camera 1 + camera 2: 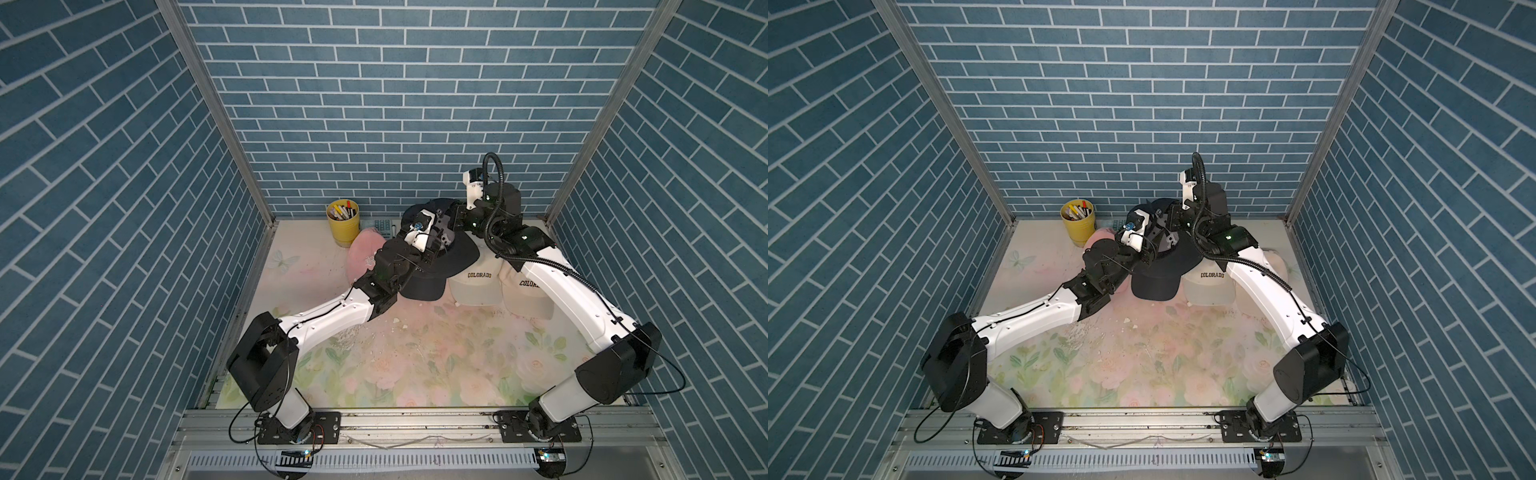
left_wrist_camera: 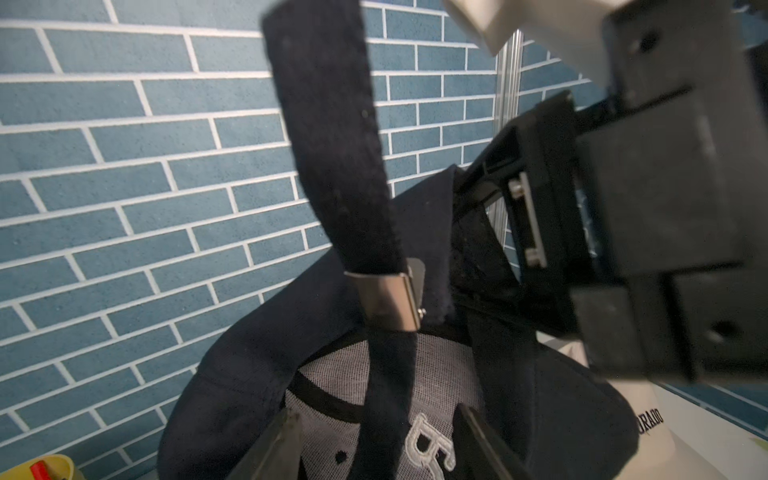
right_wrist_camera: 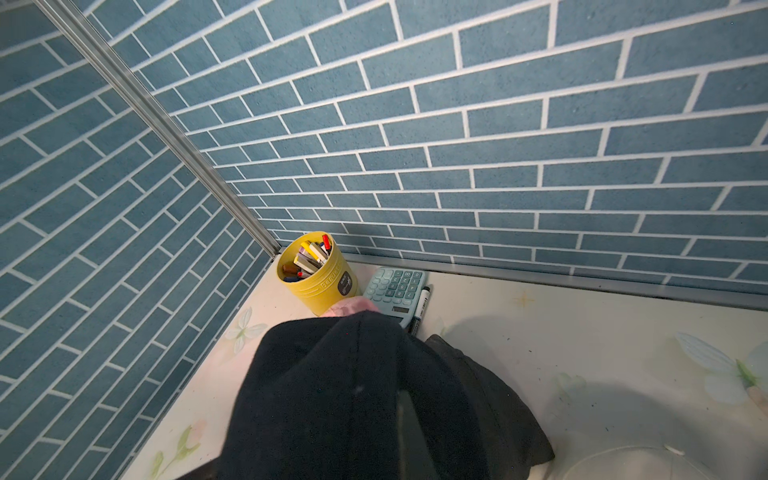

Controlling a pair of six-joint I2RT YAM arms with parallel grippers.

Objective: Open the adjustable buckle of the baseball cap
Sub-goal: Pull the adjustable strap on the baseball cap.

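The step in hand looks like lining up on the strap, with the buckle not yet freed. The right gripper [image 1: 453, 218] has its jaws shut on the rear edge of the dark baseball cap [image 1: 432, 274], holding it up off the table [image 1: 415, 365] with the brim hanging towards the robot. The left gripper [image 2: 378, 413] has its jaws apart; the strap [image 2: 332, 145] runs down between them without touching either side, and the buckle [image 2: 388, 299] sits just beyond their tips.

The next move probably calls for the left jaws to shift up to the buckle and catch its hinged flap, or to close on the strap and draw it back through. The right jaws would have to hold firm, since the cloth will give and swing.

The strap is a flat band of soft, fuzzy dark fabric, its free tail standing past the buckle. The buckle is a small folded clasp of brushed silver metal with a pin at one corner; whether its flap is lifted cannot be told. The mesh lining [image 2: 332, 386] inside the crown is pale and stiff, showing the back of white embroidery.

Beneath the right jaws lie the white caps [image 1: 476, 286] lettered COLORADO; beside the left arm is a pink cap [image 1: 363, 257]. Beyond the held cap are a yellow cup [image 3: 316, 274] of pens and a calculator [image 3: 395, 286].
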